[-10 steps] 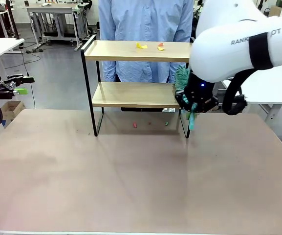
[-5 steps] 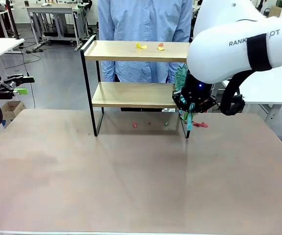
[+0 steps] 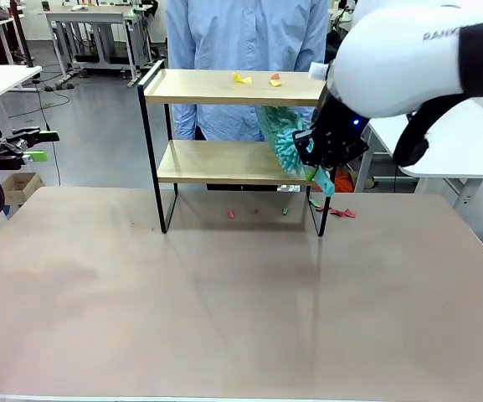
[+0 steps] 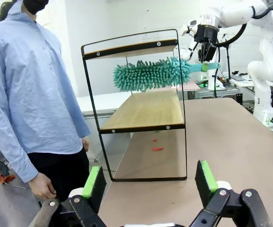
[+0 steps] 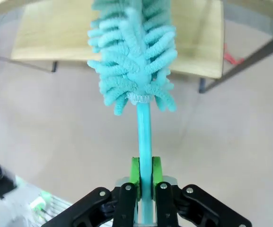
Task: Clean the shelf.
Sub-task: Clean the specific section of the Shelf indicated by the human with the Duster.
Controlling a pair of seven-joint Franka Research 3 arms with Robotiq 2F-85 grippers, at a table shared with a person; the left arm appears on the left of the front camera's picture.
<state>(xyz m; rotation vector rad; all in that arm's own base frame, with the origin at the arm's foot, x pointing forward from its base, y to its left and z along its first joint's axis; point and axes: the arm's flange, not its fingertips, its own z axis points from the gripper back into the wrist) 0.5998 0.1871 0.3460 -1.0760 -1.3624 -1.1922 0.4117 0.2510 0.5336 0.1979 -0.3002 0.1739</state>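
Since a second ago the right gripper has swung its teal duster up from beside the right leg of the shelf into the gap between the two boards. Red scraps now lie on the table by that leg.

At 9 o'clock in the front view the left gripper hangs off the table's edge, well apart from everything. Its own wrist view adds what the front view cannot tell: the green pads stand wide with nothing between them.

The shelf stands at the table's 12 o'clock side, with a person in a blue shirt just behind it. From the front, yellow and orange scraps show on the top board and small bits on the table beneath. The left wrist view takes the shelf end-on, the duster's head above the lower board; whether it touches is unclear.

At the shelf's 3 o'clock end, the right wrist view shows the pads pinched tight on the thin handle, the head pointing to 12 o'clock over the lower board.
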